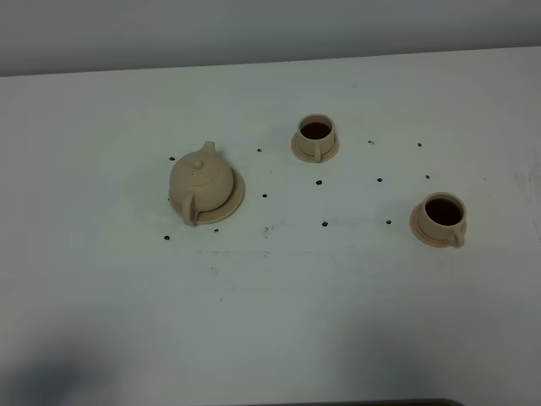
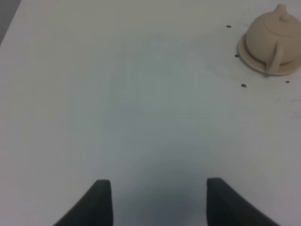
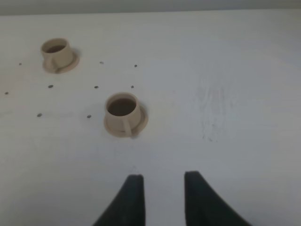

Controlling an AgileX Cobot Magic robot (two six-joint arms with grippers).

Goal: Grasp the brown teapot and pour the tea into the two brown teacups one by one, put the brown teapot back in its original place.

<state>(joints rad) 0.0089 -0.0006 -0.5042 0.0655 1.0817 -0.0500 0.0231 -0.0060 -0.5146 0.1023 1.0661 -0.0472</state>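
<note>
A tan teapot (image 1: 200, 180) sits on a round saucer (image 1: 230, 203) left of the white table's (image 1: 270, 321) middle, lid on. Two small cups hold dark tea: one (image 1: 315, 135) nearer the far edge, the other (image 1: 443, 216) toward the right edge. Small dark dots (image 1: 325, 223) speckle the table between them.

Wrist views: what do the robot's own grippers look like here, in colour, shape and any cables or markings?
Only the fingertips show. The left gripper has two dark grey to black fingers that widen toward the base, plain and matte. The right gripper has the same dark, curved, tapering fingers. No cables, markings or labels are visible. In the exterior high view neither arm appears.
</note>
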